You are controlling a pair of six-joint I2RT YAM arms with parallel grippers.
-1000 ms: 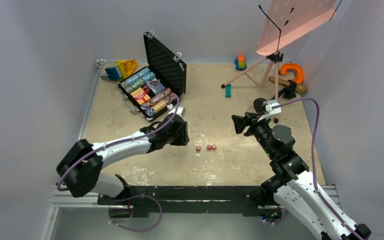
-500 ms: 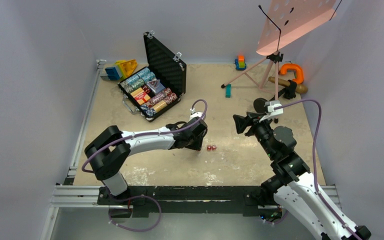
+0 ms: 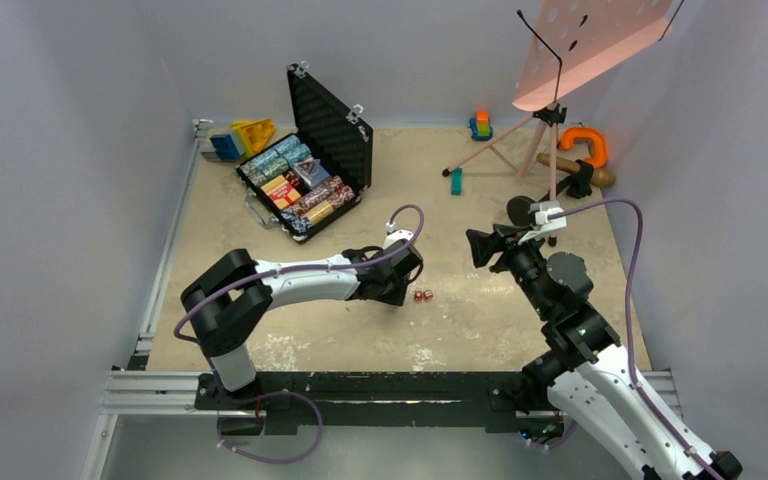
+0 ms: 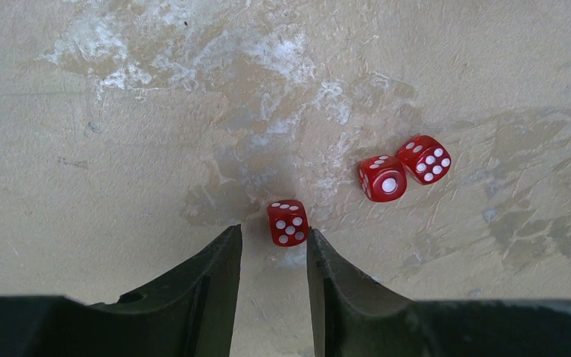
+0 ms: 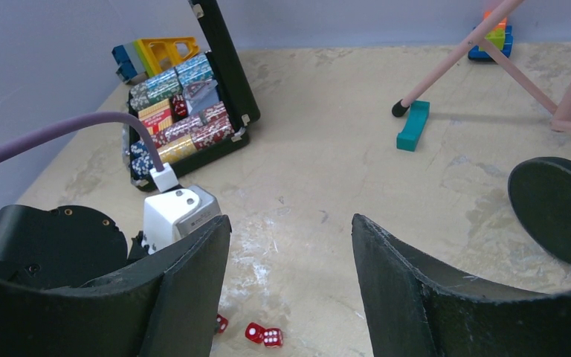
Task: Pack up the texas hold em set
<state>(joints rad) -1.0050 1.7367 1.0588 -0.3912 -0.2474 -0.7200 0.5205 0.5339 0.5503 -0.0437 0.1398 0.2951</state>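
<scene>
Red see-through plastic is what's left out: three tiny dice on the table, well apart from the briefcase. The case stands open at far left w/ chip stacks and the orange-red card box already in its tray. Nearest die sits alone. Other two dice touch each other just to its right & a bit further out.

Left gripper is down low over the nearest die, jaws part-spread, not pinching anything yet. The die lies right at the fingertips, in the mouth of the gap, closer to the right-hand finger. It may be touching that finger; can't tell for sure. Right gripper hangs off to the side, jaws spread wide, nothing btwn them.

Handling, my guess: die is hard, v. light, smooth-faced w/ rounded corners, so it'll squirt out or roll if squeezed on an edge or off-centre. Best hold = two opposite flat faces, pads square on, die deeper btwn the fingers than it sits now. It looks slightly turned relative to the jaws, so it prob. needs a small wrist twist or it'll spin as they close. No fragility worry. Real risk is flicking it into the pair, or dropping it on the way to the case. Table looks rough & patchy, so the die prob. won't skate far if nudged.
</scene>
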